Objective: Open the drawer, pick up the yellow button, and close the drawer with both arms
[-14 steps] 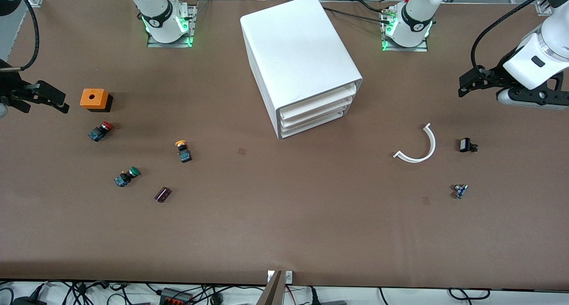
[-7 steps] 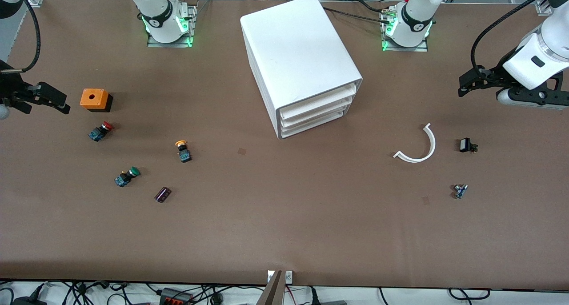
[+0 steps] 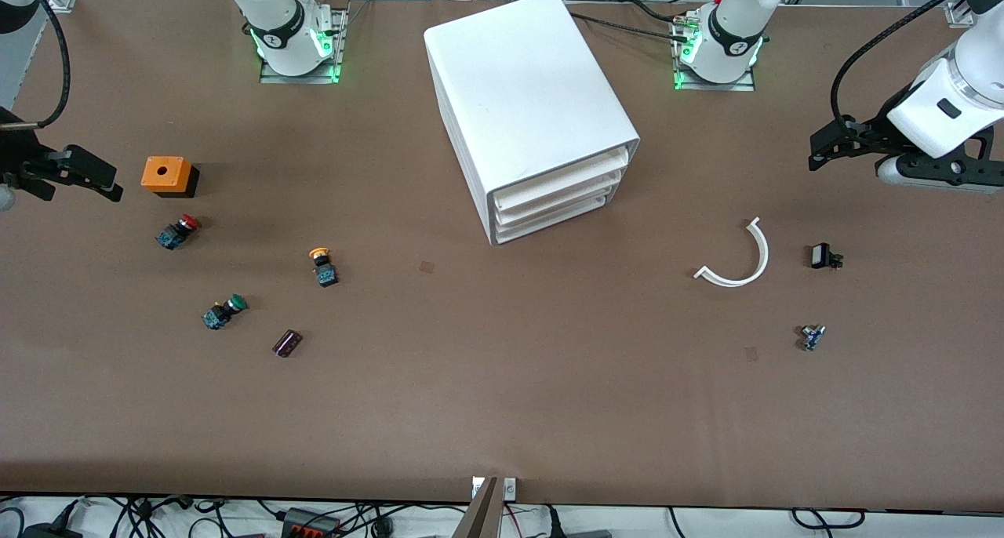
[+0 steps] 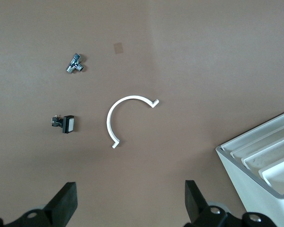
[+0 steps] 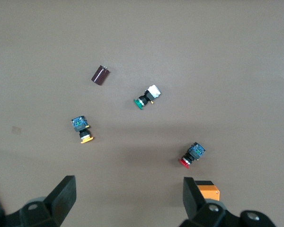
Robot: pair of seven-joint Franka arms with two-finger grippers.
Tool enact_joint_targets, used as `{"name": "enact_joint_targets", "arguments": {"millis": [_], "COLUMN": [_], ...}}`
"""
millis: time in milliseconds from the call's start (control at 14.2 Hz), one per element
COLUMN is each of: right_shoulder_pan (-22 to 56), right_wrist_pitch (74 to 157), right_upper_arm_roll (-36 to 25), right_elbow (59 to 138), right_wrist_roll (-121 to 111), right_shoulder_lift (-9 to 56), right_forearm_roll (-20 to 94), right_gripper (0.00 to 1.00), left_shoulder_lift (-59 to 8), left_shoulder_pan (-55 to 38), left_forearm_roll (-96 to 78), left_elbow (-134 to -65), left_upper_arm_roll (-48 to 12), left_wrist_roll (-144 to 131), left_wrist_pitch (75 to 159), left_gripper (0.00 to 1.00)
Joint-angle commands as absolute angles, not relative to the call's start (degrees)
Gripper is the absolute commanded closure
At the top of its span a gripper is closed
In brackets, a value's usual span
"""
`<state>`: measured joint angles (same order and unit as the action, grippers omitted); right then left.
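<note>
We are looking down on a wide brown surface (image 3: 502,381) with two white arms based along its upper edge. A large white cabinet (image 3: 525,99) is standing between the two bases, its three stacked drawers facing the front camera at a slant. The drawer (image 3: 566,179), topmost of the three, is sitting pushed in.

The button (image 3: 321,263), with its orange-yellow cap and black-and-blue body, is lying on the surface toward the right arm's end, well apart from the cabinet. Around it we are seeing a red-capped button (image 3: 176,231), a green-capped button (image 3: 223,311), a small dark cylinder (image 3: 286,343) and an orange box (image 3: 167,175) with a hole in its top.

The right pincer (image 3: 78,177) is hovering over the surface at the right arm's end, just beside the orange box, with its fingers (image 5: 61,196) spread wide and holding nothing. The left pincer (image 3: 831,144) is hovering over the left arm's end, its fingers (image 4: 64,204) also spread wide and empty.

Below the left pincer, a white curved strip (image 3: 739,257) is lying on the surface. Near it are resting a small black part with a pale face (image 3: 823,256) and, nearer the front camera, a small metal fitting (image 3: 811,336).
</note>
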<state>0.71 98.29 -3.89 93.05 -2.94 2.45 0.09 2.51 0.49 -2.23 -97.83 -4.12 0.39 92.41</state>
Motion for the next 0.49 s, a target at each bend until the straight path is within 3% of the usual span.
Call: {"name": "enact_joint_targets", "arguments": {"millis": [0, 423], "right_shoulder_pan": [0.6, 0.7], "right_wrist_pitch": [97.6, 92.6], "right_upper_arm_roll": [-3.6, -3.6], "right_elbow": [92.7, 90.9], "right_wrist_roll": [-3.8, -3.8], "right_shoulder_lift": [2.0, 1.1], "right_forearm_roll": [-0.5, -0.6], "right_gripper": [0.00, 0.00], "left_shoulder_lift": [1.7, 1.7], "left_shoulder_pan": [0.3, 0.1], "left_forearm_roll": [-2.5, -2.5], "left_elbow": [-96.0, -96.0], "left_upper_arm_roll": [-4.0, -4.1], "left_wrist_roll": [0.5, 0.5], "left_wrist_pitch": [91.1, 91.1], "left_gripper": [0.00, 0.00]}}
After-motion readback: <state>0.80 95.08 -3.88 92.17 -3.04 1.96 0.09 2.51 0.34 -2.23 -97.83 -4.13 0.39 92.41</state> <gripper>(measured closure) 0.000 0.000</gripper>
